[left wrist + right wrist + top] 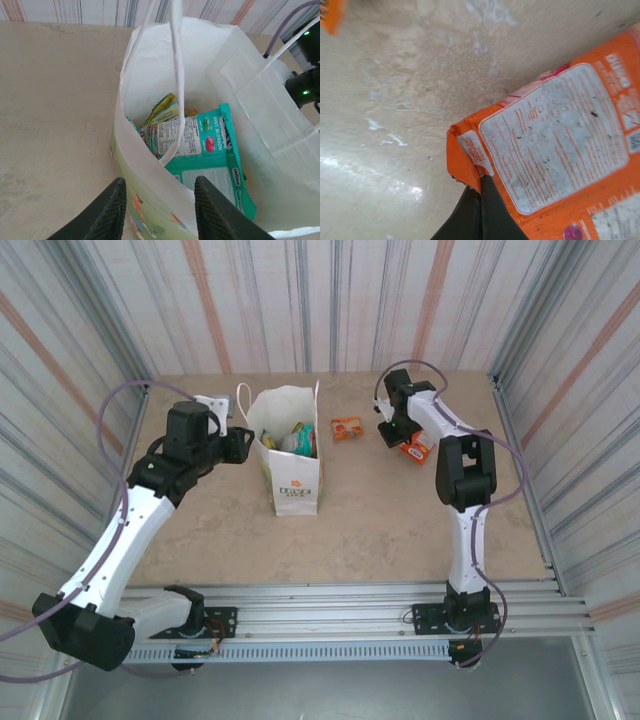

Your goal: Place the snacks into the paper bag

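The right gripper (481, 185) is pressed together on one folded corner of the orange-white packet (555, 140), which lies flat on the bench (400, 520) right of centre. That hold is thin: on a lift the foil may slip out, or the packet may hang and swing from its corner. The paper bag (290, 455) stands upright left of centre with a teal mint packet (215, 160) and a yellow-green packet (162, 107) already inside. Its mouth is narrow and a twisted handle (177, 75) crosses it, so a dangling packet could catch the rim or the handle and tip the bag. The left gripper (159, 187) is part-spread beside the bag's left rim, both fingers outside. It is not visibly clamping, so it does not hold the bag steady. Another orange packet (346, 428) lies between the bag and the right gripper. The bench is beige, mottled like stone and slightly glossy. Striped corrugated panels (330, 300) in grey, white and rust wall it in, and an aluminium rail (350, 600) runs along the lower edge.
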{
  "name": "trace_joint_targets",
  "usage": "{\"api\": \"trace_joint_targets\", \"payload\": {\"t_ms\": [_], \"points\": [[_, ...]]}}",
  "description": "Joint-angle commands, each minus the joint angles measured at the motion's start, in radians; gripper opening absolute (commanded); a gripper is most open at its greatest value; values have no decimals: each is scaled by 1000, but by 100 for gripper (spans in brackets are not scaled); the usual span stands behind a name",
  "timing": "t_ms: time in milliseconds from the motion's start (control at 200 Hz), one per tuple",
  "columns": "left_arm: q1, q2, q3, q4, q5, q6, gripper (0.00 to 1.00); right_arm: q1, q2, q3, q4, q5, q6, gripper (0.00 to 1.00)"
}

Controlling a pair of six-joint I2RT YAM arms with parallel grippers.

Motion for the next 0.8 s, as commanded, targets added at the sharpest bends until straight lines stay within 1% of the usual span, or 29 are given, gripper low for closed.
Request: {"api": "trace_joint_targets", "payload": {"t_ms": [0,236,426,797], "points": [[-7,-20,13,11,-7,14,41,0,-121,-43,13,-63,23,0],[-9,-44,5,21,-7,16,41,-2,-268,-141,23,-175,96,0],[-9,-68,-12,45,-13,19,41,-2,-354,-200,37,-298,178,0],[-9,-82,-19,79,-1,24,41,-1,-523,-310,100,-445,356,0]]}}
